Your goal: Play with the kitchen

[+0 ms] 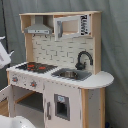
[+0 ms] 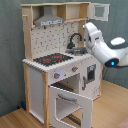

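Both exterior views show the kitchen (image 1: 60, 75) standing upright on a wooden floor (image 2: 112, 107) before a grey curtain (image 1: 112, 40). Its oven door (image 2: 70, 102) hangs open in the second exterior view, below the hob (image 2: 52, 59). The arm (image 2: 102, 45) moves down, well clear of the sink (image 2: 77, 50) and faucet (image 2: 75, 39); whether its gripper is open or holding anything, I cannot tell.

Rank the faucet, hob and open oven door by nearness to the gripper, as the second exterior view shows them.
1. Faucet, nearest the gripper in that view, at the sink.
2. Hob, toward the second exterior view's left.
3. Oven door, open, lowest down.
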Motion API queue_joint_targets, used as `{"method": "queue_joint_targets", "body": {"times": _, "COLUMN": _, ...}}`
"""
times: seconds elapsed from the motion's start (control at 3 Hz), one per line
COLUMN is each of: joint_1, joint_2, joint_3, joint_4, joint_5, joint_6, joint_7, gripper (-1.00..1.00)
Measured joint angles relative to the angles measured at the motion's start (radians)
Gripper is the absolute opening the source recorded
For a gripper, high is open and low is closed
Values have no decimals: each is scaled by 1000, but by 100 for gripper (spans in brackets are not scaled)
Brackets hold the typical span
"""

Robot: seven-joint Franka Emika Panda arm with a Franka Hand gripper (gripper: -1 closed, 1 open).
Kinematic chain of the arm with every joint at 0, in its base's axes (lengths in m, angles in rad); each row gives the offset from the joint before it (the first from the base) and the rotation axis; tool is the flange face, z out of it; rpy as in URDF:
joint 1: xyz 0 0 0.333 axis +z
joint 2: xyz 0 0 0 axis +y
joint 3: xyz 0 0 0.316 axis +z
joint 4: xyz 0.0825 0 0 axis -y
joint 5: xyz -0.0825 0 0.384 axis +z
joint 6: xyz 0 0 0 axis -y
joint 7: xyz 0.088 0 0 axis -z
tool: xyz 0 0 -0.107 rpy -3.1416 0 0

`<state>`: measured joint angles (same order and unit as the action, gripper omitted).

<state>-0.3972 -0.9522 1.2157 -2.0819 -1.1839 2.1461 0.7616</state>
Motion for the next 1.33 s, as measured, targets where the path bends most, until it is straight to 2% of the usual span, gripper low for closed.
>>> {"method": "queue_joint_targets", "body": {"times": 0.33, "joint_1": 41, "joint_2": -41, "joint_3": 43, "joint_4": -98, "joint_5": -1, "joint_6": 5, "joint_7": 2, "gripper": 100}}
{"method": "queue_joint_targets", "body": {"times": 0.67, "joint_1": 70, "joint_2": -58, "joint_3": 102, "joint_4": -179, "joint_5": -1, "joint_6": 12, "joint_7": 13, "gripper": 100}}
{"method": "queue_joint_targets", "body": {"times": 1.0, "joint_1": 64, "joint_2": -59, "joint_3": 193, "joint_4": -218, "joint_5": 2, "joint_6": 43, "joint_7": 36, "gripper": 100}}
{"method": "queue_joint_targets", "body": {"times": 1.33, "joint_1": 11, "joint_2": -58, "joint_3": 239, "joint_4": -223, "joint_5": 2, "joint_6": 127, "joint_7": 43, "gripper": 100}}
